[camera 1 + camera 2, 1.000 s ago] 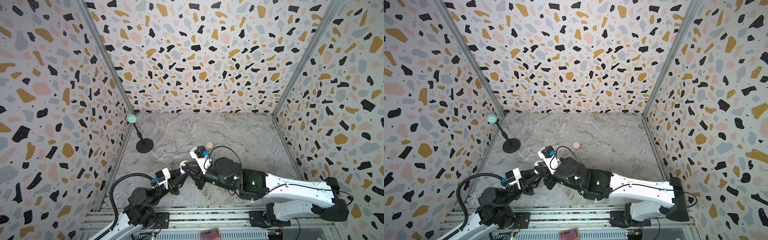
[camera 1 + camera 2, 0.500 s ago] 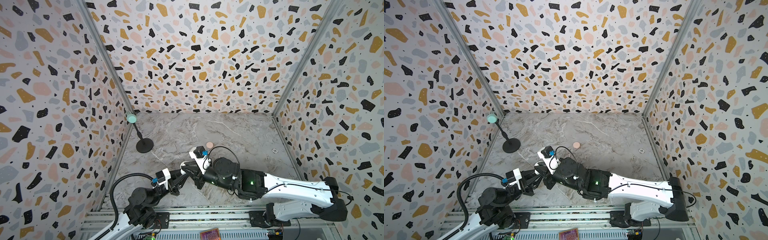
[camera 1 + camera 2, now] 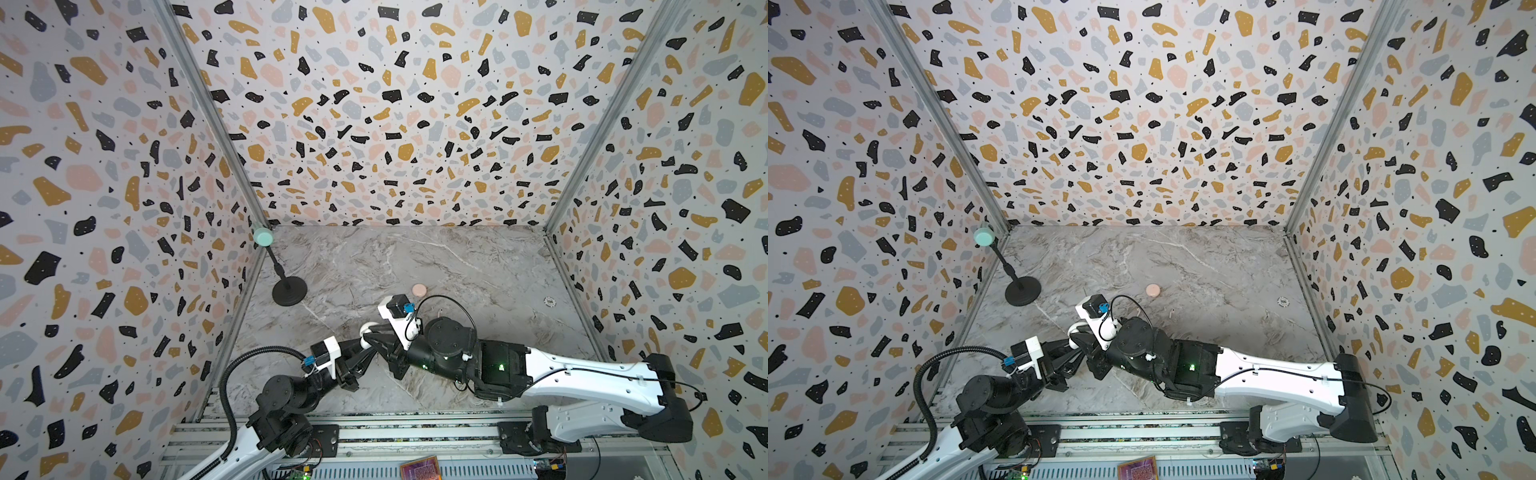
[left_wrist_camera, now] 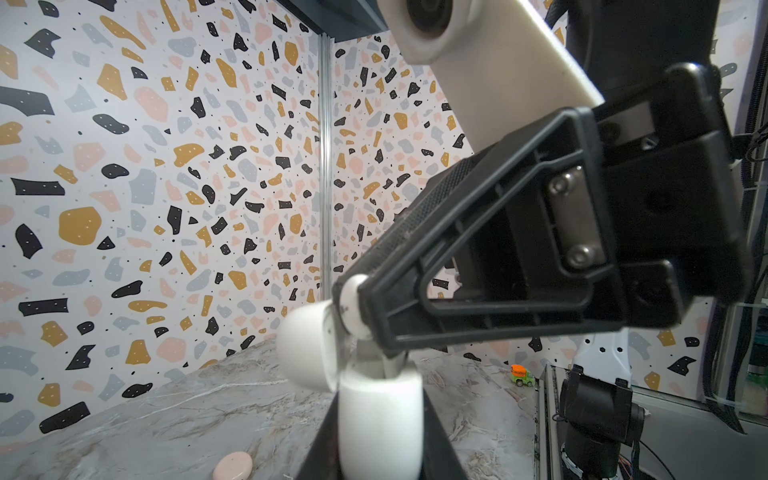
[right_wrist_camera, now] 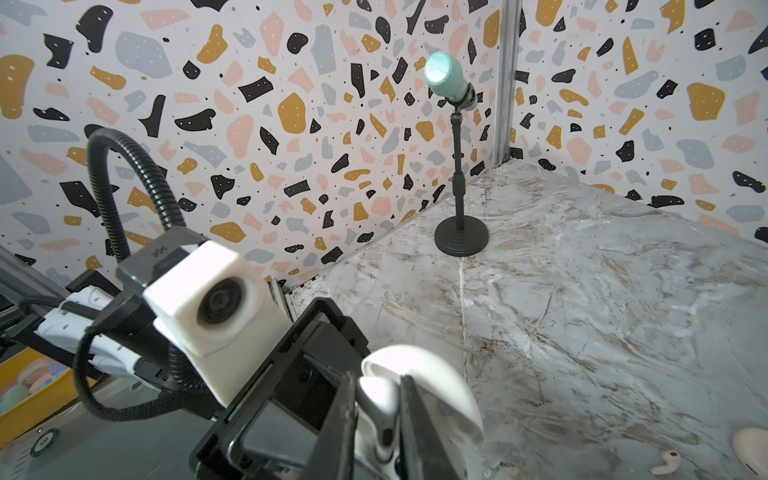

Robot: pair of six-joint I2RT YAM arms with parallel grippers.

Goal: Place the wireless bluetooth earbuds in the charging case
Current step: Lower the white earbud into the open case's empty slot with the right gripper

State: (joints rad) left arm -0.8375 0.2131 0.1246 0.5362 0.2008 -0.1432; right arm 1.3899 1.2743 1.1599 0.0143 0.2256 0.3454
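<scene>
Held the open white charging case clamped in the left gripper over the counter, lid swung to one side. Pinched a white earbud in the right gripper, bud up, stem down into the mouth of the case. Could not tell how deep in its socket. Judged as mid-insertion, not yet let go.

Could jam the stem on the socket rim if driven down tilted, then twist the earbud out of so narrow a pinch and drop it. Could also turn the smooth, rounded case in its grip by pressing off-centre. Could knock the lid with a right finger, given such crowded fingertips. Would leave the bud perched if released before seating.

Found both grippers high over the near-left part of the counter, close to the front rail; might lose a dropped bud into that gap. Saw ample bare marble beyond and to the right. Marked a pink case near the right wrist, a pink earbud loose near it, a microphone stand well apart by the left wall, a poker chip well apart to the right.
</scene>
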